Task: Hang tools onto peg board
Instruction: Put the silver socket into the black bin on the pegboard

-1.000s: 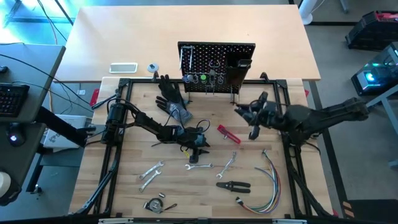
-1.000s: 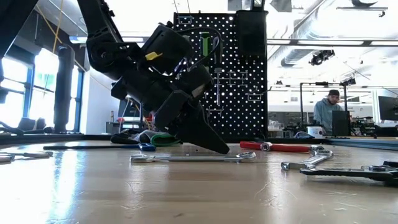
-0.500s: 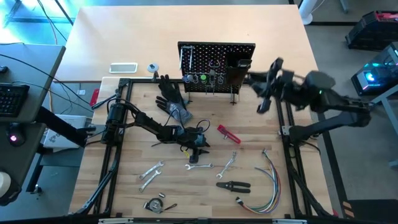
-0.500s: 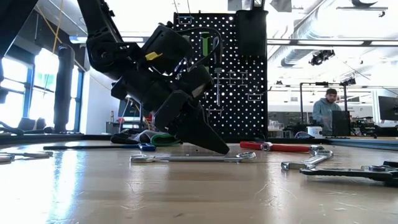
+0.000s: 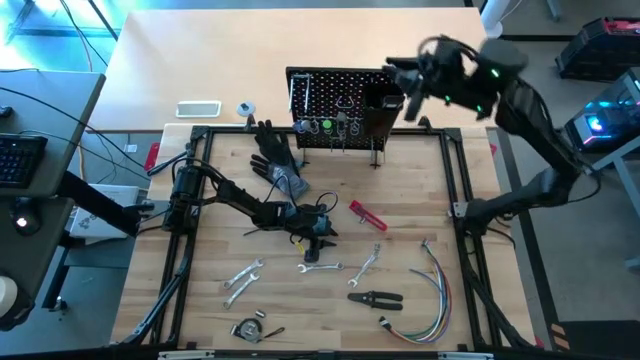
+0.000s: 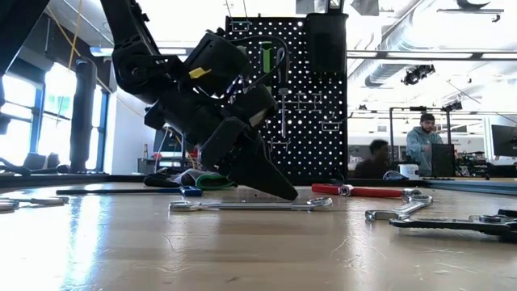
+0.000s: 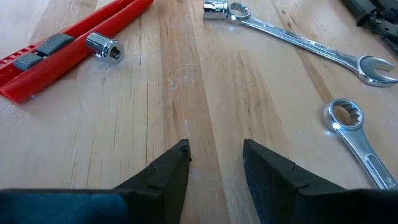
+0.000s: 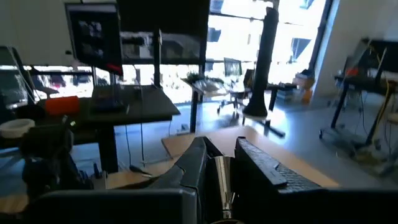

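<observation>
- Silver open-ended wrenches (image 5: 242, 273) lie loose on the pale wooden table (image 5: 205, 250). I count at least three along its near half; the leftmost may be a pair, I cannot tell.
- My left gripper (image 7: 214, 149) rests low over bare wood near the table's middle, its fingers parted a little with nothing between them.
- The small upright black perforated peg board (image 5: 330, 85) stands at the far edge. A few tools already hang on its hooks — one with green on it, some silver ones. I cannot count them exactly.
- One red-handled flat tool (image 5: 367, 215) lies just beyond my left gripper, unhung.
- One pair of black-handled pliers (image 5: 375, 298) lies toward the near edge, unhung.
- My right gripper (image 8: 221, 146) is raised by the board's right end, pinched narrowly on one slim silver tool (image 8: 221, 180) — not yet on a hook.
- My judgement: the job is partly done, with at least six tools left to hang.
</observation>
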Controlling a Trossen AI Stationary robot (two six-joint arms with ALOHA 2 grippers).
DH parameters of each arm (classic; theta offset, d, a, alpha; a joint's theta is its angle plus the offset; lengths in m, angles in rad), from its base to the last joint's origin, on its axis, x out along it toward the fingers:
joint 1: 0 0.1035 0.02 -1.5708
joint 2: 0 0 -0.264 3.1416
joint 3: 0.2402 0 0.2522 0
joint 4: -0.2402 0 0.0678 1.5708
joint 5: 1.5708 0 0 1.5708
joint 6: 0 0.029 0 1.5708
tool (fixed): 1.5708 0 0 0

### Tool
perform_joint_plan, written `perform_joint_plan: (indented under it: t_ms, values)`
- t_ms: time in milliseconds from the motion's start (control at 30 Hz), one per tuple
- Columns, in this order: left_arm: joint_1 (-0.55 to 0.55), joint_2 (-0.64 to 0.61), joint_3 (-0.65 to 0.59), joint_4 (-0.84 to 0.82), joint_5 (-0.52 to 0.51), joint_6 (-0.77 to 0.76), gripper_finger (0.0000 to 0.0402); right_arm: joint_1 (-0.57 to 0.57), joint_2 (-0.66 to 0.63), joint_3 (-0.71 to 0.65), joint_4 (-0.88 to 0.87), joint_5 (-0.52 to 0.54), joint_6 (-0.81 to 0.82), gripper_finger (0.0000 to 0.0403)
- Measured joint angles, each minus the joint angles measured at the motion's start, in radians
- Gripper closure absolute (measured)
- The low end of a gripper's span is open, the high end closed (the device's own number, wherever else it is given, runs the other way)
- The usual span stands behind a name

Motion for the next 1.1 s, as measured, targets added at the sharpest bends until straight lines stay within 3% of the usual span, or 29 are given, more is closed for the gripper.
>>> perform_joint_plan:
  t_ms: [267,400,1100]
  values:
    - [0.000,0.000,0.000,-0.002,0.000,-0.006,0.0260,-0.209,0.194,0.252,-0.286,-0.172,0.081,0.0346]
    - [0.000,0.000,0.000,-0.006,0.000,0.000,0.0260,-0.254,0.252,0.324,-0.424,-0.185,0.084,0.0346]
    - [0.000,0.000,0.000,-0.008,0.000,0.017,0.0260,-0.330,0.299,0.339,-0.590,-0.279,0.074,0.0344]
